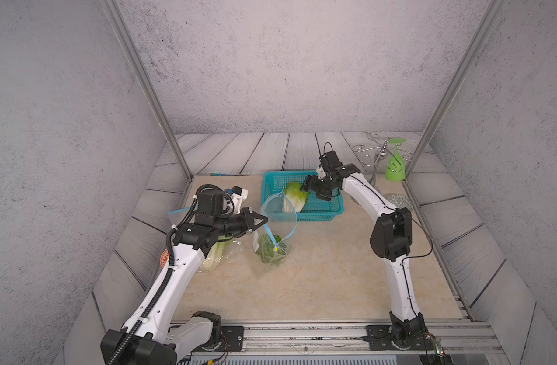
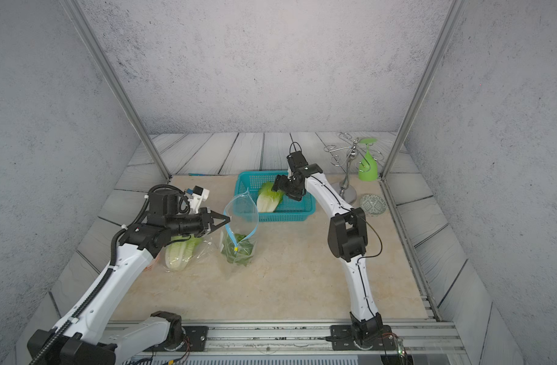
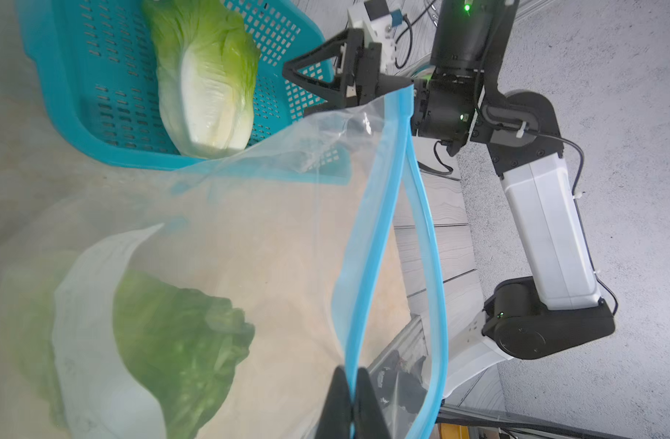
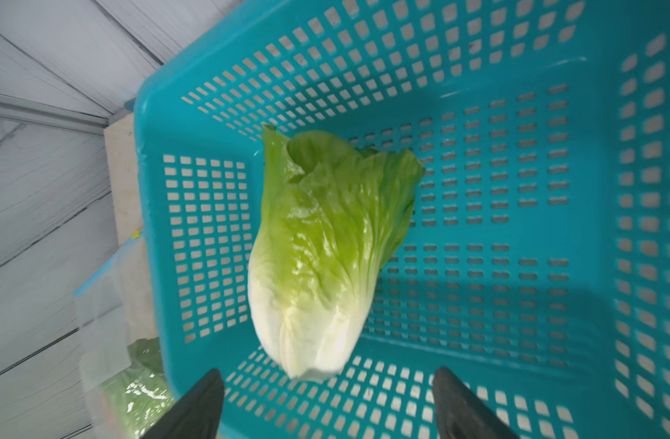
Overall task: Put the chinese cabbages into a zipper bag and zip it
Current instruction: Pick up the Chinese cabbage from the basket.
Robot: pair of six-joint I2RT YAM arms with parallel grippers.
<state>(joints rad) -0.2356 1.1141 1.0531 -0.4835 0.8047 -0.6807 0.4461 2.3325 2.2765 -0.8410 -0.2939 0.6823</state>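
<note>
One cabbage [image 1: 213, 256] lies under my left arm [image 1: 188, 256]. My left gripper [image 1: 265, 220] pinches the bag [image 1: 278, 207] by its blue rim; a second cabbage [image 1: 268, 249] sits inside. The third cabbage [image 1: 294, 197] lies in the basket [image 1: 318, 218], my right gripper [image 4: 327, 374] spread wide near it.

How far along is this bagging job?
Done: one light-green cabbage sits inside the clear blue-zipped bag. In hand: the left gripper pinches its rim; the open right gripper hovers over the second cabbage in the teal basket. Left: bagging that, zipping. A third cabbage by the left arm lies in clear plastic, status unclear.
</note>
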